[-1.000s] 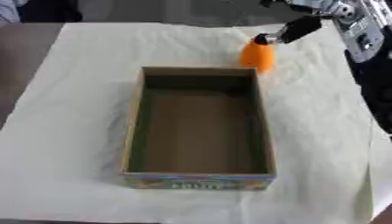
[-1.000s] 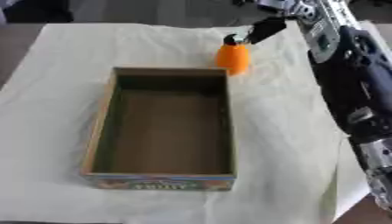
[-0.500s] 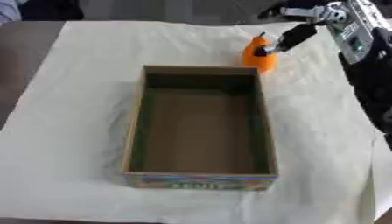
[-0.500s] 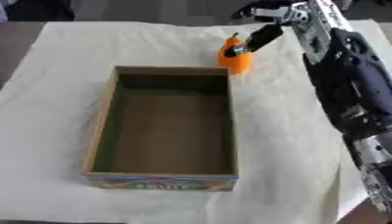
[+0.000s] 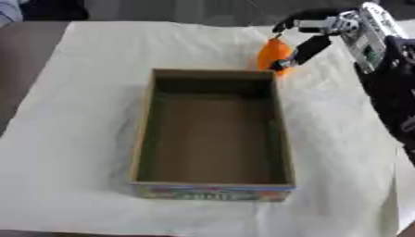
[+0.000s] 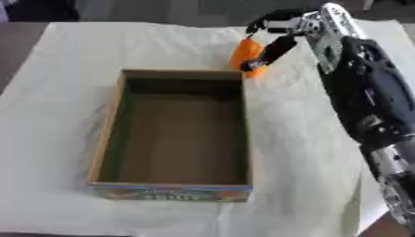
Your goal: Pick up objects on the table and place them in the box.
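Note:
An orange, carrot-like object (image 5: 272, 53) is between the open thumb and fingers of my right hand (image 5: 312, 34), just beyond the far right corner of the box. The open cardboard box (image 5: 144, 134) stands in the middle of the cloth with nothing showing inside it. My right arm comes in from the upper right and runs down the right side of both views. The left hand shows in neither view.
A cream cloth (image 5: 73, 115) covers the table, with bare dark tabletop at the far left edge (image 5: 20, 51). The box has a colourful printed front wall (image 5: 210, 193).
The right hand has come down to the orange object, beyond the box's far right corner.

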